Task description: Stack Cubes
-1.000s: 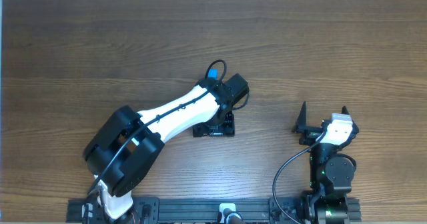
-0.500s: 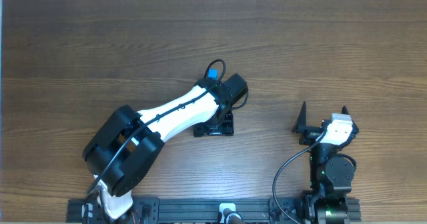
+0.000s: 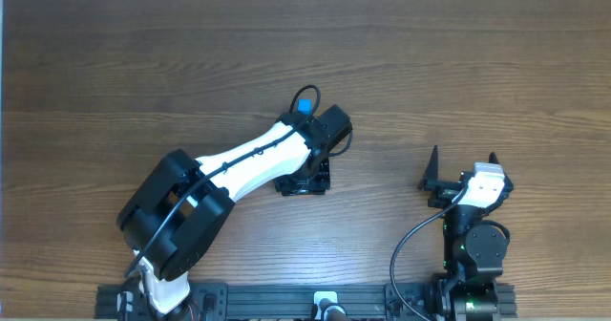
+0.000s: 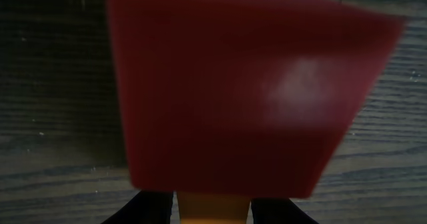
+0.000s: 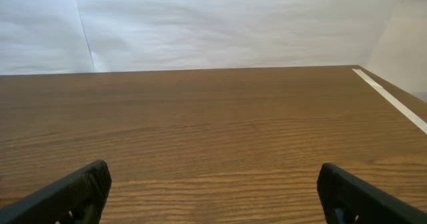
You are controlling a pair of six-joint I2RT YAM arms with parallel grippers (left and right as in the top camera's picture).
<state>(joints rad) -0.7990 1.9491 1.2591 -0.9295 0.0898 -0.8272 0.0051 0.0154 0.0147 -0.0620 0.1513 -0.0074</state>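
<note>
Red cube [image 4: 247,91] lay close before my left pincer [image 4: 212,211], opening indeterminable; I judged it light, rigid, best gripped across opposite faces.

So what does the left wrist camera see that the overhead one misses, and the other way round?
Left wrist view: a red cube very close up, with a yellowish sliver just under it; I cannot tell what that sliver is. Top view: the whole layout, with the white left arm stretched over the middle of the table, and the right arm low near its base, its gripper open. Both: the brown wooden table.
</note>
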